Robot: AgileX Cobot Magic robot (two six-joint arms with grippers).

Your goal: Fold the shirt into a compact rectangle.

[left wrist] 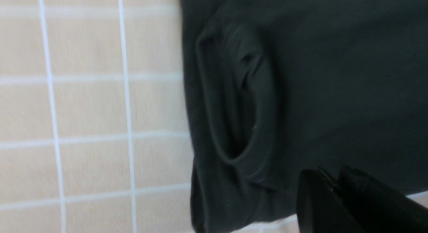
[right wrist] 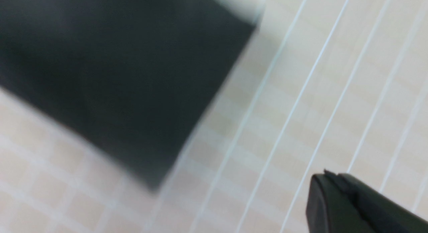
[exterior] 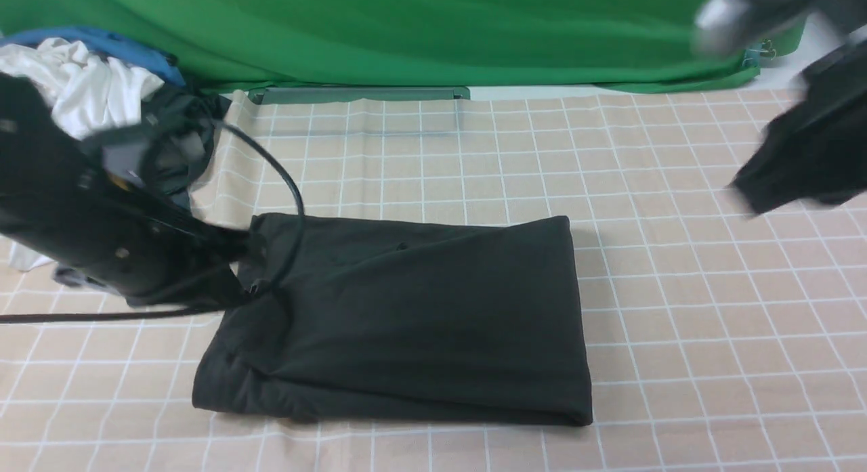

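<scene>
Checked beige cloth [exterior: 677, 309] covers the whole table, its grid giving me straight lines to square the folds against. On it, a little left of the middle and toward the near edge, the black shirt [exterior: 406, 316] lies as a layered rectangle with the fold edges stacked along its near and left sides, so I judge the folding is essentially done. Far left, a heap of other clothes [exterior: 88, 86], white, blue and dark grey, sits out of the way at the table's corner. My left gripper [left wrist: 334, 189] hangs just over the shirt's left edge, jaws pressed together with nothing between them; the collar opening [left wrist: 234, 102] shows right beside it, tucked at that end. My right gripper [right wrist: 334, 189] is up at the far right, well apart from the shirt, blurred, jaws likewise closed and empty over bare cloth.
</scene>
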